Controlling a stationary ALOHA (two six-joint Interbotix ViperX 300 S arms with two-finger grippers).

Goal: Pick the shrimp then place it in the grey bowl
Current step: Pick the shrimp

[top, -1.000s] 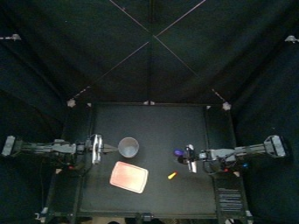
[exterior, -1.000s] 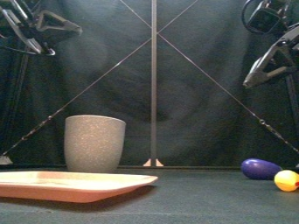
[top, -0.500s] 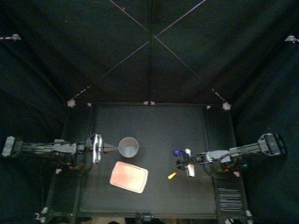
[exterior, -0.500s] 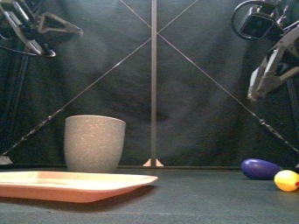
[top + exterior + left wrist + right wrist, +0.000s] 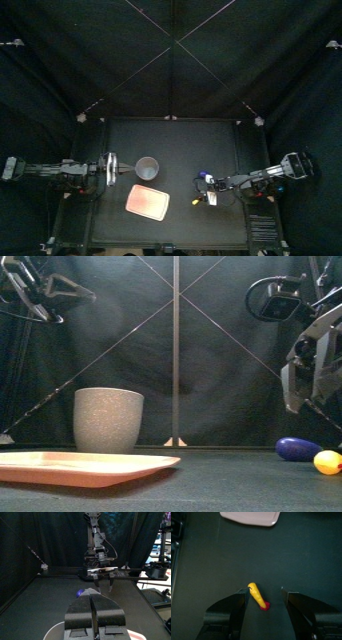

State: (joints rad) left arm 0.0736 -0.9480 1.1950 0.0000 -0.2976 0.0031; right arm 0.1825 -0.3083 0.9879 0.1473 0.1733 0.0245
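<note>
The shrimp [image 5: 256, 595], a yellow toy with a red tail, lies on the black table between the open jaws of my right gripper [image 5: 262, 591], which hangs just above it. In the top view the shrimp [image 5: 197, 200] lies right of the pink tray, under my right gripper [image 5: 203, 192]. The grey speckled cup [image 5: 147, 167] stands upright at the table's left middle, tall in the front view [image 5: 107, 419]. My left gripper [image 5: 110, 168] rests shut beside the cup, its jaws [image 5: 93, 607] pressed together with nothing between them.
A flat pink tray [image 5: 147, 203] lies in front of the cup, with its near corner showing in the right wrist view [image 5: 250, 517]. A purple toy [image 5: 297, 448] lies just behind the shrimp [image 5: 327, 462], near the right gripper.
My right gripper has swung toward the table's front and left and come down over the shrimp. The left arm has stayed still.
</note>
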